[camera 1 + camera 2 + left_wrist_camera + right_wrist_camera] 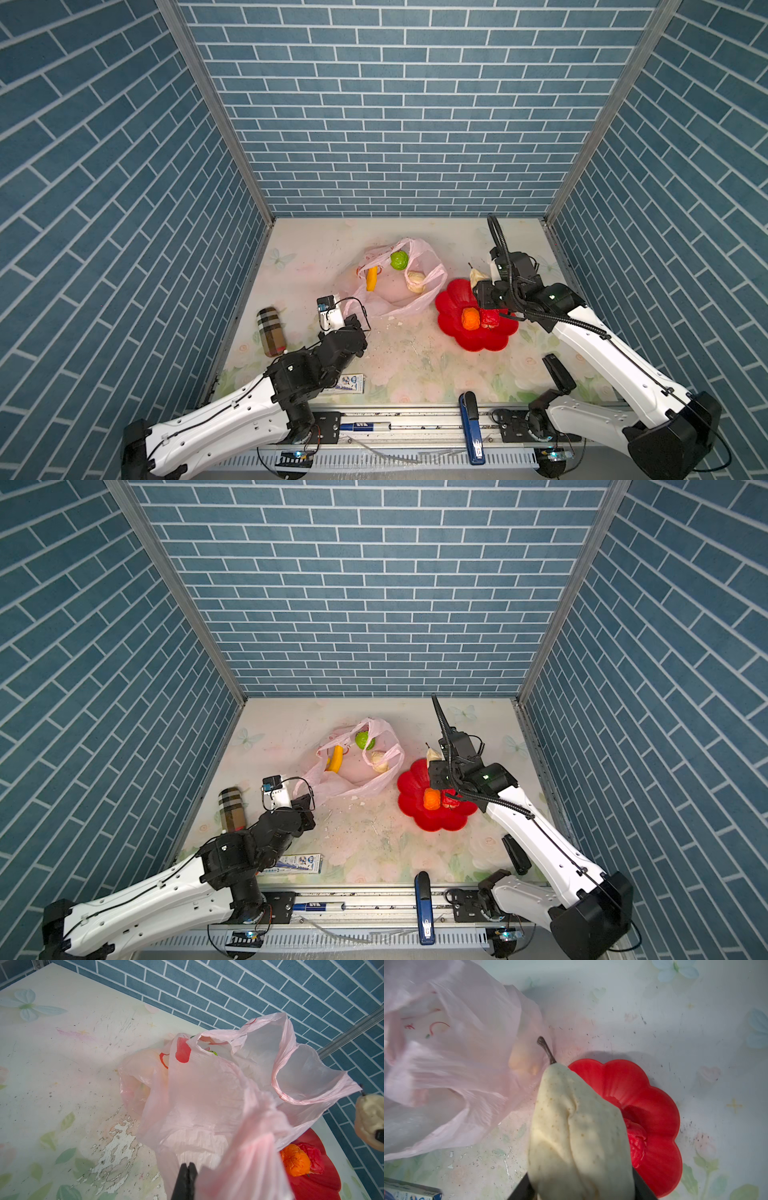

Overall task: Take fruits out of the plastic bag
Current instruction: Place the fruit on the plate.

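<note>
— Status on the arms?
— I have the left arm (232,415) stretched low, left gripper (188,1169) pinched tight on the plastic bag (197,1095) mid-table. Right arm (582,328) bends over the flower-shaped plate (654,1095), right gripper (583,1188) clamped on a pear (577,1130). Banana (371,278) lies in the bag.
</note>
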Controlling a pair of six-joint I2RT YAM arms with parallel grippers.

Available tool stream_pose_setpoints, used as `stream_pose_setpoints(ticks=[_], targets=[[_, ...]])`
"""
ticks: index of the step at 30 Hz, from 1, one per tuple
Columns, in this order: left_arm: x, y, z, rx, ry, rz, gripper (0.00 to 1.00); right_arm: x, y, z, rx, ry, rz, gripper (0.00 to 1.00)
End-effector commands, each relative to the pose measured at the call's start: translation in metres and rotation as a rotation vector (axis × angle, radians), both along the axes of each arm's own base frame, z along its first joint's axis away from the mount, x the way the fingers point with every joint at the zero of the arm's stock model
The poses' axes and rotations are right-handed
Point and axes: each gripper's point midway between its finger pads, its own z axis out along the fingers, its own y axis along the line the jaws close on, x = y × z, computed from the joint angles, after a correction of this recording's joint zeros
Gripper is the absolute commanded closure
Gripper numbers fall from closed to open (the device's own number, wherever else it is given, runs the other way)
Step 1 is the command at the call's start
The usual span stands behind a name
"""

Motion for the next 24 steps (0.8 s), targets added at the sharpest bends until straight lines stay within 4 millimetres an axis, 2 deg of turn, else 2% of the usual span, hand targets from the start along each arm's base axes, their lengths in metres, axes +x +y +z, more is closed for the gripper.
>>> stream_pose_setpoints(ticks=[1, 7, 12, 24], targets=[[-0.001, 0.002, 0.004, 0.015, -0.003, -0.003, 1.00, -0.002, -0.010, -0.019, 0.007, 0.027, -0.065, 0.74], [-0.001, 0.001, 0.003, 0.017, 0.001, -0.002, 1.00, -0.001, -0.018, -0.045, -0.026, 0.081, -0.093, 0.74], [-0.001, -0.001, 0.003, 0.015, 0.005, -0.006, 1.00, 0.005, -0.023, -0.058, -0.035, 0.093, -0.111, 0.74], [-0.001, -0.001, 0.001, 0.016, 0.014, -0.005, 1.00, 0.036, -0.010, -0.086, -0.053, 0.115, -0.086, 0.74]])
